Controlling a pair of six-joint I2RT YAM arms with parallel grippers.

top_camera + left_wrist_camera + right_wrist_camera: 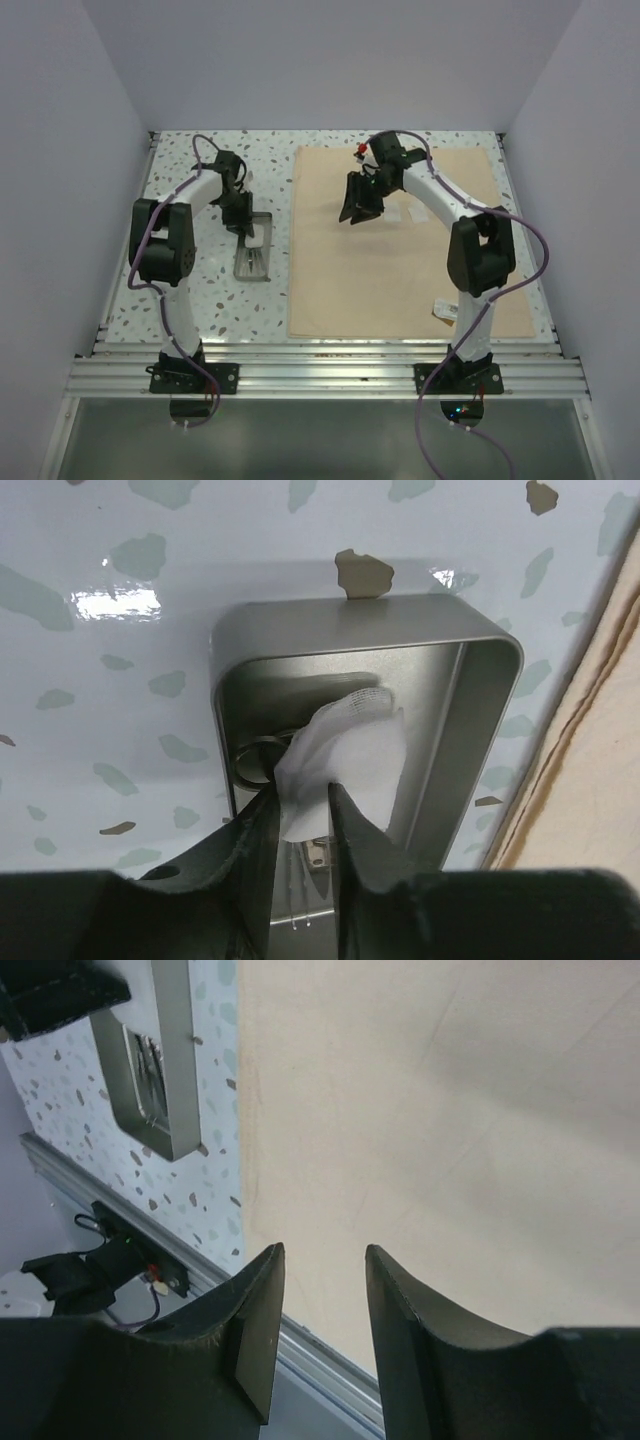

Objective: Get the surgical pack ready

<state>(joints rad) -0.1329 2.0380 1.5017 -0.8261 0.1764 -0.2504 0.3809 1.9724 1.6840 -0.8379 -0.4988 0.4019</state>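
Observation:
The grey metal tray (254, 266) stands on the speckled table, left of the tan cloth sheet (400, 270). My left gripper (303, 790) is opening over a white gauze square (345, 745) and lets it go inside the tray (485, 690). A scissors ring (257, 759) shows under the gauze. My right gripper (360, 205) hangs open and empty above the cloth (450, 1110); the tray (150, 1080) lies to its left. More white gauze (405, 213) lies on the cloth by the right arm. A small white packet (446, 310) lies near the cloth's front right.
The aluminium rail (320, 375) runs along the near edge with both arm bases on it. White walls close in the table on the left, back and right.

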